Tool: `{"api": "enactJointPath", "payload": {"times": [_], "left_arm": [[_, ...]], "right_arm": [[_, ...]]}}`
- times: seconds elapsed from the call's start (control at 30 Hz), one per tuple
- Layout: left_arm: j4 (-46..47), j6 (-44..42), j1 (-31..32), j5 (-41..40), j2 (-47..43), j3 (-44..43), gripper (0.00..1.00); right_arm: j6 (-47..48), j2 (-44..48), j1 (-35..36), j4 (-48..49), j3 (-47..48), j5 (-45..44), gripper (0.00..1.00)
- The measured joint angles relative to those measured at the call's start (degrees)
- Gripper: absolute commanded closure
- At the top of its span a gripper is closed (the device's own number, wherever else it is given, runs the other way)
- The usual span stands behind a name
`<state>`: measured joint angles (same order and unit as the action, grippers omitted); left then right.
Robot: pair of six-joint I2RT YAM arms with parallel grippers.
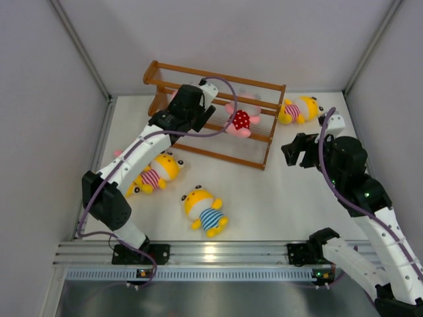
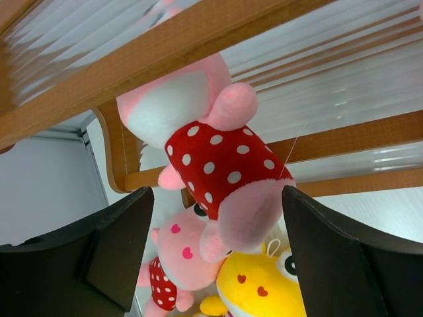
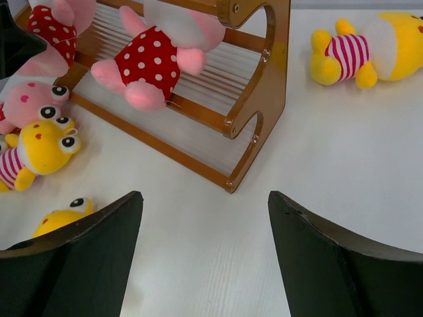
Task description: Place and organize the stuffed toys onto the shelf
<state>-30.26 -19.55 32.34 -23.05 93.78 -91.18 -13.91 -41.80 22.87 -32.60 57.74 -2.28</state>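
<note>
The brown wooden shelf stands at the back. One pink toy in a red dotted outfit lies on its middle tier. My left gripper is open over the shelf's left part. A second pink dotted toy hangs on the tier there, its leg between my open left fingers, untouched. My right gripper is open and empty over bare table right of the shelf, seen in its wrist view. A yellow pink-striped toy lies right of the shelf.
On the table left of centre lie a yellow pink-striped toy, a yellow blue-striped toy and a pink dotted toy, mostly hidden under my left arm in the top view. White walls enclose the table on three sides.
</note>
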Motion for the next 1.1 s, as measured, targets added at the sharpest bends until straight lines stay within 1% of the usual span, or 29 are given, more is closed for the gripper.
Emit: {"api": "enactJointPath", "payload": {"times": [0.2, 0.3, 0.33, 0.43, 0.47, 0.67, 0.83, 1.1], "left_arm": [[0.1, 0.2, -0.3, -0.3, 0.1, 2.1, 0.22], [0.1, 0.7, -0.5, 0.0, 0.4, 2.1, 0.37], [0.1, 0.8, -0.6, 0.1, 0.5, 2.1, 0.52], [0.1, 1.1, -0.9, 0.4, 0.5, 2.1, 0.84], [0.1, 1.2, -1.0, 0.5, 0.5, 2.1, 1.0], [0.1, -0.8, -1.6, 3.5, 0.5, 2.1, 1.0], [-0.1, -5.8, -1.6, 10.6, 0.5, 2.0, 1.0], [-0.3, -15.0, 2.3, 14.7, 0.5, 1.9, 1.0]], "right_arm": [[0.4, 0.1, 0.0, 0.0, 0.0, 0.0, 0.23], [0.4, 0.1, 0.0, 0.0, 0.0, 0.0, 0.23], [0.4, 0.1, 0.0, 0.0, 0.0, 0.0, 0.23], [0.4, 0.1, 0.0, 0.0, 0.0, -0.1, 0.23], [0.4, 0.1, 0.0, -0.1, 0.0, -0.1, 0.23], [0.4, 0.4, 0.0, 0.0, 0.0, -0.4, 0.23], [0.4, 0.6, 0.0, 0.0, 0.0, -0.6, 0.23], [0.4, 0.6, 0.0, 0.0, 0.0, -0.7, 0.23]]}}
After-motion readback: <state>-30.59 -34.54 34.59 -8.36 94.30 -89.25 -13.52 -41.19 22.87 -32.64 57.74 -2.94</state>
